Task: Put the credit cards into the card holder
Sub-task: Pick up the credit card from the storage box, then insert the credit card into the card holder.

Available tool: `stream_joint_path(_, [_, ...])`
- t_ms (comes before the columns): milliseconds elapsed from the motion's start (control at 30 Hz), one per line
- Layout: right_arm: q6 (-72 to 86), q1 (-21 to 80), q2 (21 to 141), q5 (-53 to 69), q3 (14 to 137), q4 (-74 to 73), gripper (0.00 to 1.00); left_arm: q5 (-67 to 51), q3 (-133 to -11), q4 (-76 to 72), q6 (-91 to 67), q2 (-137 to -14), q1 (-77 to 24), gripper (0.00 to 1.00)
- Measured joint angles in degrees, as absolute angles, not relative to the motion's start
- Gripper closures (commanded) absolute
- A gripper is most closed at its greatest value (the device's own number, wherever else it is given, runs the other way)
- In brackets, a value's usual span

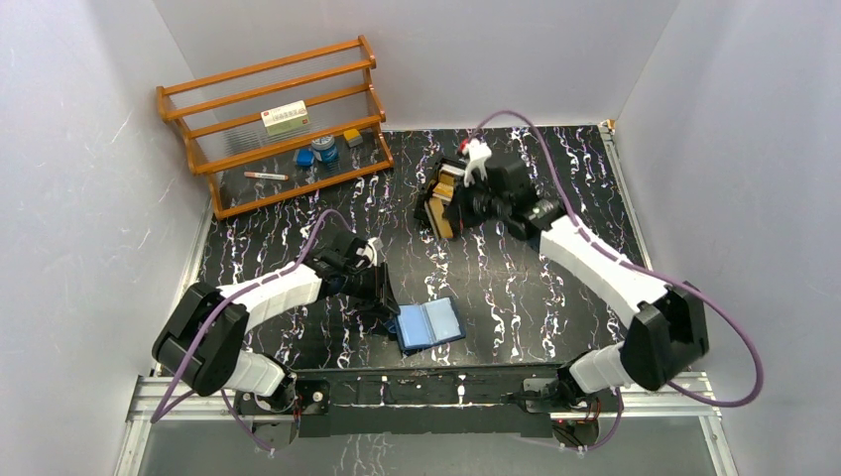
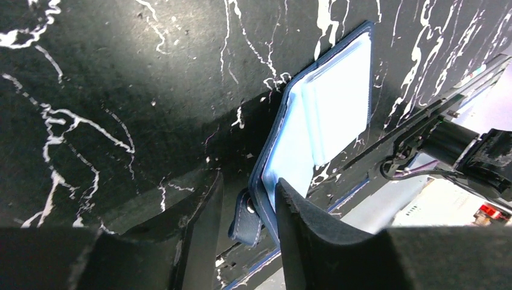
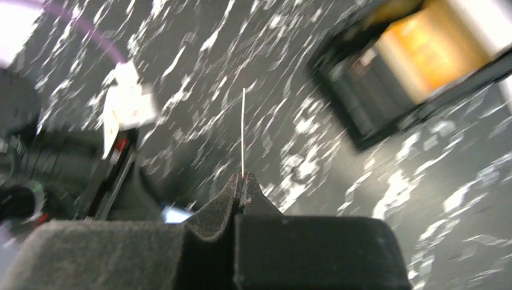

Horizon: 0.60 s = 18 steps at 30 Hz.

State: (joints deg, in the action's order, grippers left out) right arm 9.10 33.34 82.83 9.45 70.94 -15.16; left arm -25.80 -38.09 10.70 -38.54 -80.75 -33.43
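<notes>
Navy holder [image 1: 429,323], open, pockets up, at near table edge, long axis left-right; left gripper [image 2: 247,187], the nearer arm, spread about its snap tab. Farther back by tray [image 1: 430,216], right gripper [image 3: 243,181] pinches one card [image 3: 243,130] edge-on; holder lies near-left of it, well apart.

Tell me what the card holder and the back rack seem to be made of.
Card holder: navy outside with stitched edge, probably leather or imitation; pale blue inner pockets glossy, likely clear plastic. Rack: reddish-brown varnished wood, by its colour and sheen.
</notes>
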Motion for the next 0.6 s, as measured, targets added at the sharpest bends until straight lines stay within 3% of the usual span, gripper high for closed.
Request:
stream_joint_path(267, [29.0,37.5,73.3,20.6,47.3,-9.4,1.0,-23.7,-36.2,11.8,-39.2,-77.1,-33.4,0.83])
stream_joint_path(600, [40.8,39.4,73.0,25.8,34.7,1.7,1.0,-23.1,-35.7,10.7,-39.8,-78.8,-33.4,0.89])
